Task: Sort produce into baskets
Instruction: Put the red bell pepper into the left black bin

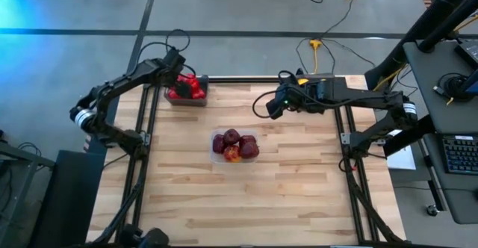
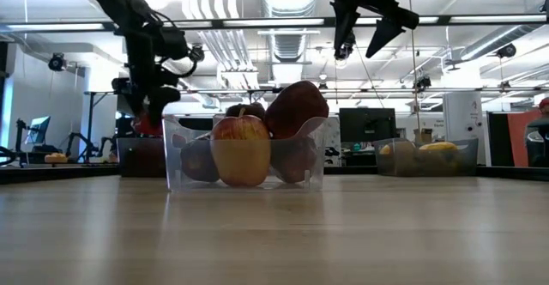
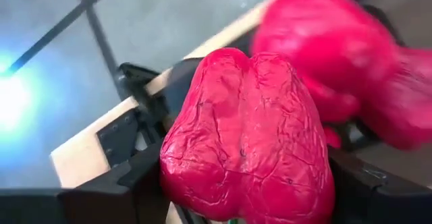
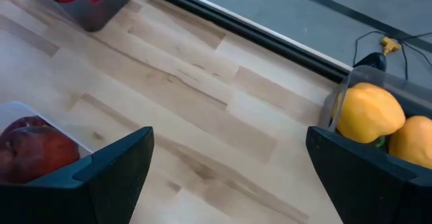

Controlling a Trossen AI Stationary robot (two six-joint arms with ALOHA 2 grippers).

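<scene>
At the table's far left corner stands a dark grey tray of red bell peppers. My left gripper slants down over it, shut on one red bell pepper; another red pepper lies just beyond. A clear container at mid-table holds dark red apples. My right gripper hangs open above the bare table at the far right, touching nothing. Beside it, two yellow bell peppers lie in a tray. My left gripper has the red bell pepper between its two fingers, one finger against each flank of the pepper. The fingers come from above, slanting down toward the tray. Whether the pepper rests on the ones below is hidden by the pepper itself.
Black frame rails run along the table's far edge and down both sides. Cables lie on the floor behind. Bare wood stretches across the near half of the table.
</scene>
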